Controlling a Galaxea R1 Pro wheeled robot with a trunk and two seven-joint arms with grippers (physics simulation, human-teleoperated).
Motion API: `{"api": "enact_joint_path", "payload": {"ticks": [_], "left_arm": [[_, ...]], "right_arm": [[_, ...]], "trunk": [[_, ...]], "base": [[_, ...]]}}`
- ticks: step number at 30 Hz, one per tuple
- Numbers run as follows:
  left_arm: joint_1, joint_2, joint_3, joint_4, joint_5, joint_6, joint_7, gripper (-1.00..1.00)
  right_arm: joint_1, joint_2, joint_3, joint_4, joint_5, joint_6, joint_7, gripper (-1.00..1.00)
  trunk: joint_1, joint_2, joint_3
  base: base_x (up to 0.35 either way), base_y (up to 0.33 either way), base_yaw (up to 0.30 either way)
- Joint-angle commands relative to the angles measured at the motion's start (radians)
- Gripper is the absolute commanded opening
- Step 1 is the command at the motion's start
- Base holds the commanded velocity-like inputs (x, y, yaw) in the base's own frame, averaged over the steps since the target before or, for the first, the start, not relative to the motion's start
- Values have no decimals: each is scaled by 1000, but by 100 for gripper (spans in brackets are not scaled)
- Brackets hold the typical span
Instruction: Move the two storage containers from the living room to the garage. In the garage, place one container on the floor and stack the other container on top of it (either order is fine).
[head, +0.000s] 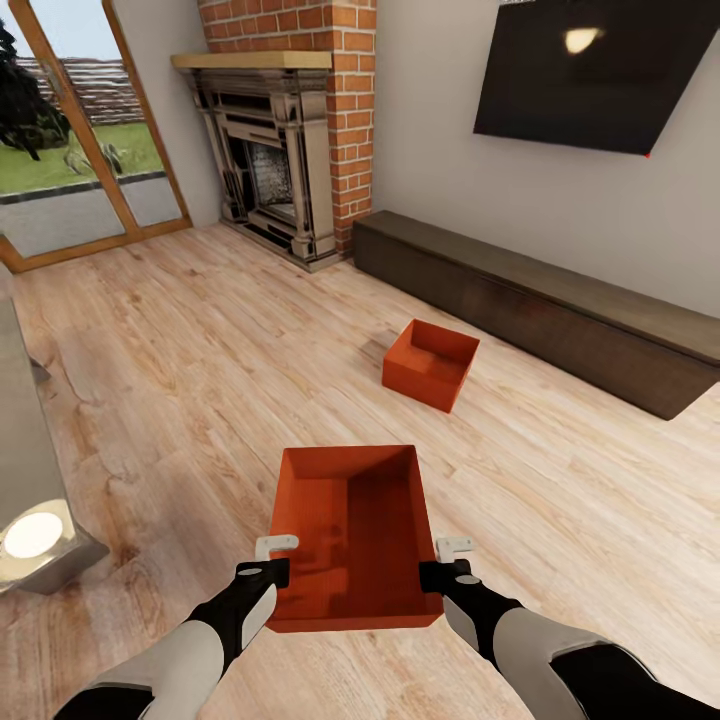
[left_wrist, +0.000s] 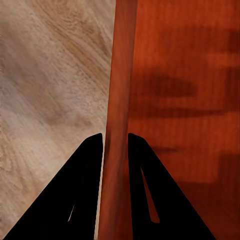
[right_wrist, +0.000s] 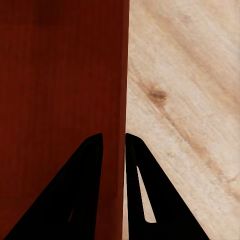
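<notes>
- Living room: pale wood-plank floor (head: 180, 380), red brick fireplace (head: 290, 150) in the far corner, glass doors (head: 70, 140) beside it, long dark bench (head: 560, 310) along the wall beneath a wall TV (head: 600, 70).
- I hold the near storage container (head: 352, 535) between both arms, above the planks.
- My left gripper (head: 268, 572) is clamped over its left wall, one finger inside, one outside; my right gripper (head: 440, 574) pinches the right wall likewise.
- The second container (head: 430, 364) sits on the floor, near the bench's front edge.
- To carry well, I judge both grips should stay level, so the thin walls do not slip.
- Both boxes are orange-red, smooth, rectangular, open-topped.
</notes>
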Motion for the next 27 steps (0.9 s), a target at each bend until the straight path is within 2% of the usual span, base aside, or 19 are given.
{"api": "enact_joint_path", "payload": {"ticks": [1,27], "left_arm": [[0,1,-1,-2,-2,7,12,-100],[0,4,-1,-2,-2,7,12,-100]], "right_arm": [[-1,-2,-3,1,-14,-5,-10,-100],[-1,-2,-3,1,-14,-3,-10,-100]], "trunk": [[-4,7,3],[-104,189,84]], "base": [[0,0,0],[0,0,0]]}}
